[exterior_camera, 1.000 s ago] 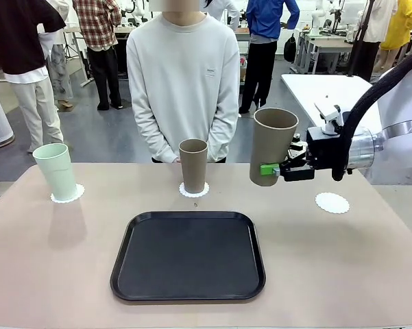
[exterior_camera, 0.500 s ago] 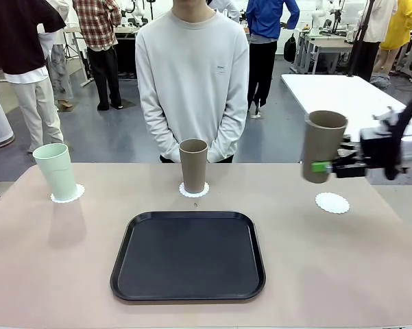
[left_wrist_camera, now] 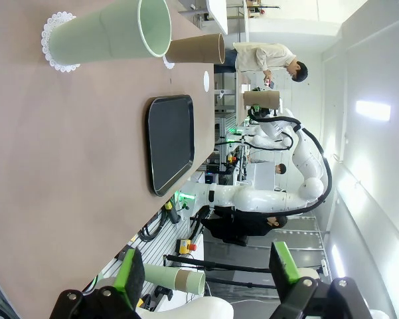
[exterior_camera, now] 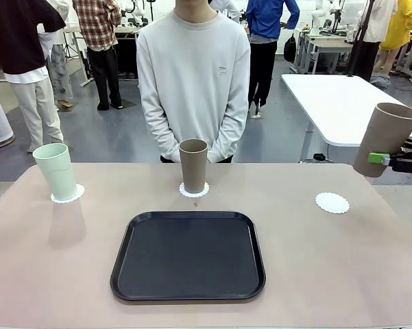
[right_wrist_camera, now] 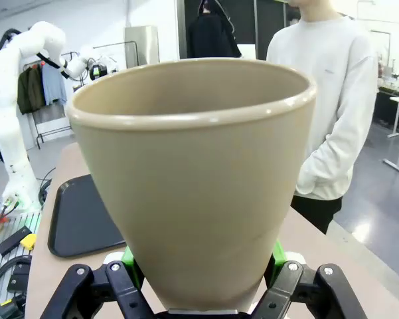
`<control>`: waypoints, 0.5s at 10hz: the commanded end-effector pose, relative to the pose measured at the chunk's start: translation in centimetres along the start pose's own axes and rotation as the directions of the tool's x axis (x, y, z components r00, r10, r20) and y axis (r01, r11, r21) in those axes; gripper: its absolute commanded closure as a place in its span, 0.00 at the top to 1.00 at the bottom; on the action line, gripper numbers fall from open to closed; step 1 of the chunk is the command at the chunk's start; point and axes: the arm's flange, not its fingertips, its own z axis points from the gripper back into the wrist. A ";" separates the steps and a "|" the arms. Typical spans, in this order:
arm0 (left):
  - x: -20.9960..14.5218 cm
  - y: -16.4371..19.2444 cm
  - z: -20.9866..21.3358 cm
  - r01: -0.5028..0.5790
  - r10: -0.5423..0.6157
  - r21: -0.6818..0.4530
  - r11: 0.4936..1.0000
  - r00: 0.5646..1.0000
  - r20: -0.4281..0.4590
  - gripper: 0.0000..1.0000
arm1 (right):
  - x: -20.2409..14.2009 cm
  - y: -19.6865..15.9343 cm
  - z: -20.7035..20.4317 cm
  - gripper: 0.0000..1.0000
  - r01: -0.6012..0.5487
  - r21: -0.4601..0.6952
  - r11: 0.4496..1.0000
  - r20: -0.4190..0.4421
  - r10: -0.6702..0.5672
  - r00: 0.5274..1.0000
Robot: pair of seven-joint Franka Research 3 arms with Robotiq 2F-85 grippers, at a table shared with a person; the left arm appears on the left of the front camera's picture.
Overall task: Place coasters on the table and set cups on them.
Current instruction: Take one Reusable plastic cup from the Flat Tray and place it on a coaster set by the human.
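Gripping a tilted brown cup [exterior_camera: 386,139], the right tool [exterior_camera: 391,160] is hanging past the table's [exterior_camera: 68,260] right edge; the left tool [left_wrist_camera: 206,272] is gaping open.

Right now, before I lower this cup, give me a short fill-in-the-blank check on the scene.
1. The right gripper holds a ____ cup in the air.
2. The green cup stands on a ____.
3. The empty coaster lies to the ____ of the black tray in the front view.

Missing words: brown; coaster; right
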 end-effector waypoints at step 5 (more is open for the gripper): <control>-0.1 -0.4 0.0 -0.006 0.006 -0.001 1.000 1.000 -0.003 1.00 | 0.0 0.0 0.0 0.81 0.000 0.000 1.000 0.000 0.000 1.000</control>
